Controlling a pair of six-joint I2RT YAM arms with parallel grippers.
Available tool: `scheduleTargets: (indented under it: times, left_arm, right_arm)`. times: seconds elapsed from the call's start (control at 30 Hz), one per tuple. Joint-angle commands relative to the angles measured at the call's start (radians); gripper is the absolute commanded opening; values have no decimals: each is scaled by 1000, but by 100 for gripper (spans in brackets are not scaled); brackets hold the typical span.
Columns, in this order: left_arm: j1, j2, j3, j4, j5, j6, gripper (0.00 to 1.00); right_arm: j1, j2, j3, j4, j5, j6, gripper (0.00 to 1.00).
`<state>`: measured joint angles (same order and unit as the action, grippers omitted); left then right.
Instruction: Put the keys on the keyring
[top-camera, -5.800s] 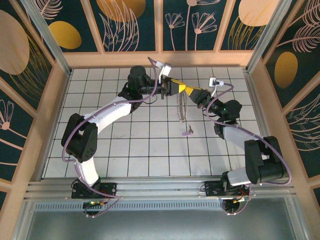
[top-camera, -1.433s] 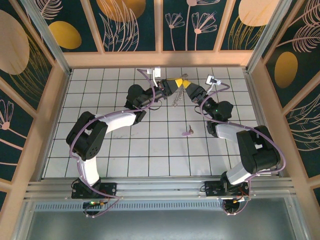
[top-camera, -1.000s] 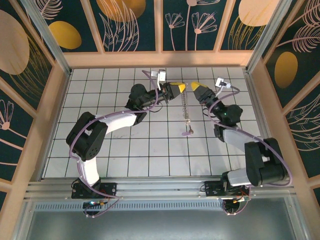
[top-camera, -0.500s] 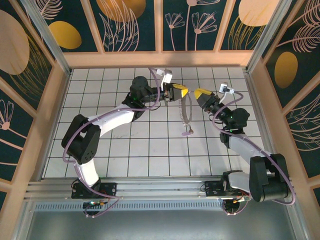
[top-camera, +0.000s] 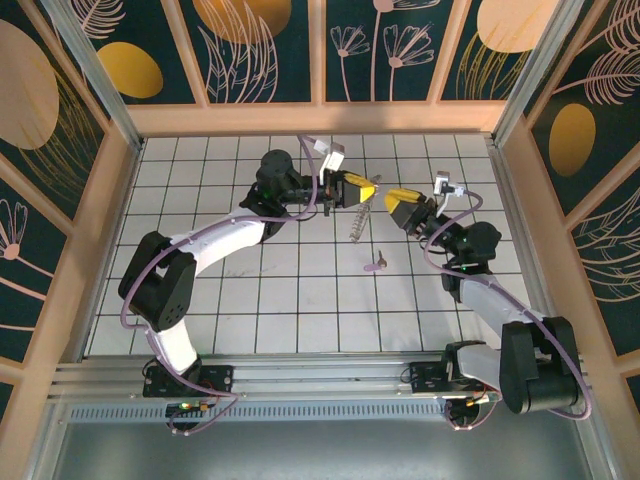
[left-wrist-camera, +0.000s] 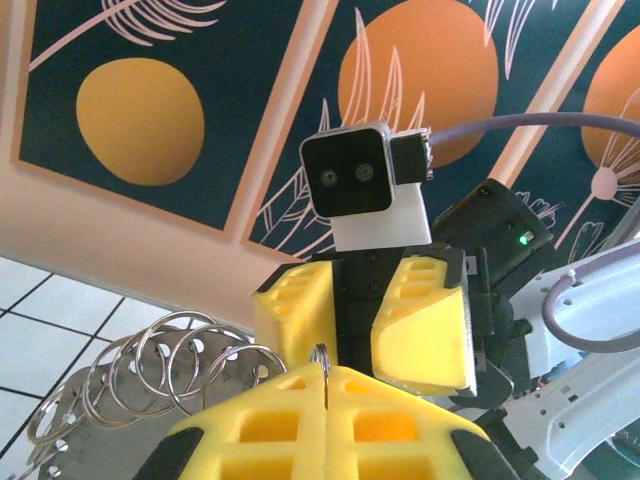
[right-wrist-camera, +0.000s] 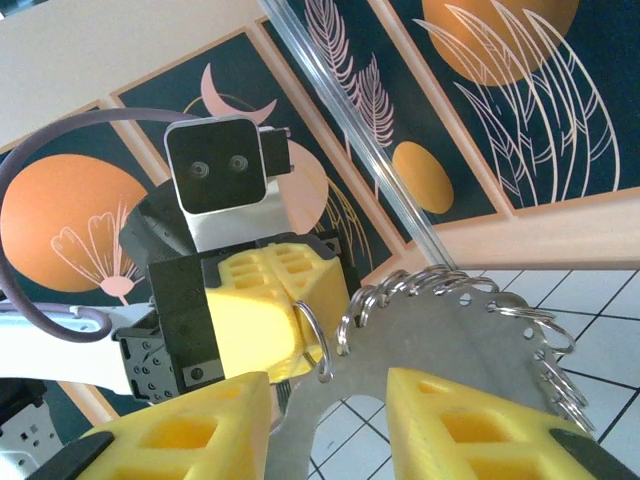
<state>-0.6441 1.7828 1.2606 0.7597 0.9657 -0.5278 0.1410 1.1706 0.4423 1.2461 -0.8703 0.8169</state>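
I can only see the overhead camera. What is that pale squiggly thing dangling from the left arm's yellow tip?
Observer: The right wrist camera shows it up close. The keyring is a flat metal piece edged with a row of small wire rings.
Operator: How is something that thin being held?
Observer: In the left wrist camera, the left fingers are pressed shut on just one of those rings, with the others fanned out beside it.
Operator: Is the other arm holding it too?
Observer: No. The right fingers are spread open and grip nothing.
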Motion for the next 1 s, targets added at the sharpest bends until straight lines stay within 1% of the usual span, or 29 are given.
scheduleTargets:
  times: [0.0, 0.37, 0.63, 0.87, 0.97]
  left_arm:
    - [5, -26, 5, 112, 45, -52, 0]
    - [4, 9, 10, 201, 56, -131, 0]
    - [5, 13, 5, 219, 59, -145, 0]
    - [5, 18, 1, 240, 62, -160, 0]
    - [4, 11, -4, 239, 58, -158, 0]
  right_arm:
    - [-2, 14, 21, 75, -46, 3, 36]
    - [40, 88, 80, 141, -42, 37, 36]
    - [53, 98, 104, 172, -51, 54, 35]
    - [54, 71, 108, 150, -54, 41, 34]
    - [52, 41, 106, 82, -48, -3, 34]
